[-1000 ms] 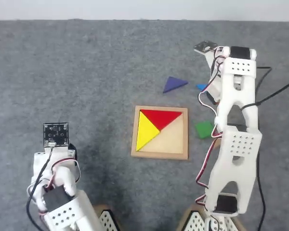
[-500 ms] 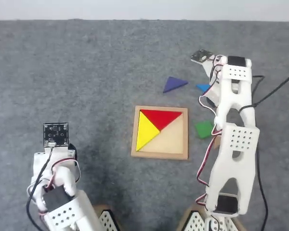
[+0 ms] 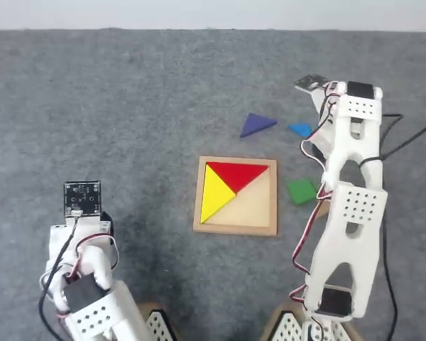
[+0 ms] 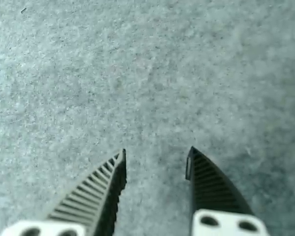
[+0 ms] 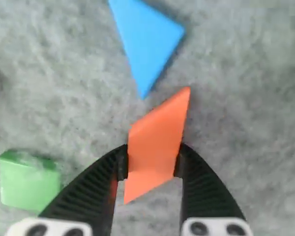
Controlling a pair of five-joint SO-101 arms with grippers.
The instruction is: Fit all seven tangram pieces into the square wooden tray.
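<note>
In the lower left of the high view the left arm (image 3: 85, 284) sits over bare grey table (image 3: 128, 106), well apart from every piece. Its own wrist view shows the left claw (image 4: 157, 151) released, the two dark ribbed fingers (image 4: 110, 182) spread with only grey felt between them.

Just right of centre lies the square wooden tray (image 3: 238, 230), flat on the table. Two large triangles are seated in it. The yellow triangle (image 3: 214, 193) fills the left side and the red triangle (image 3: 236, 174) fills the top, the two meeting along a diagonal edge. The lower right half of the tray is bare wood.

Above the tray, in the upper middle of the frame, a purple triangle (image 3: 257, 124) lies loose on the table. Just to its right is a small blue triangle (image 3: 299, 129), close beside the right arm (image 3: 348, 213). Lower down, a green square (image 3: 301, 191) sits just off the tray's right edge, between the tray and that arm.

The right arm runs up the right side of the frame. In its wrist view the right claw (image 5: 151, 153) is clenched on an orange parallelogram (image 5: 157, 137), the black fingers pressing its two long sides. The blue triangle (image 5: 147, 37) lies near the parallelogram's far tip without touching it, and the green square (image 5: 28, 187) sits off to one side of the claw. Whether the parallelogram touches the table cannot be told.
</note>
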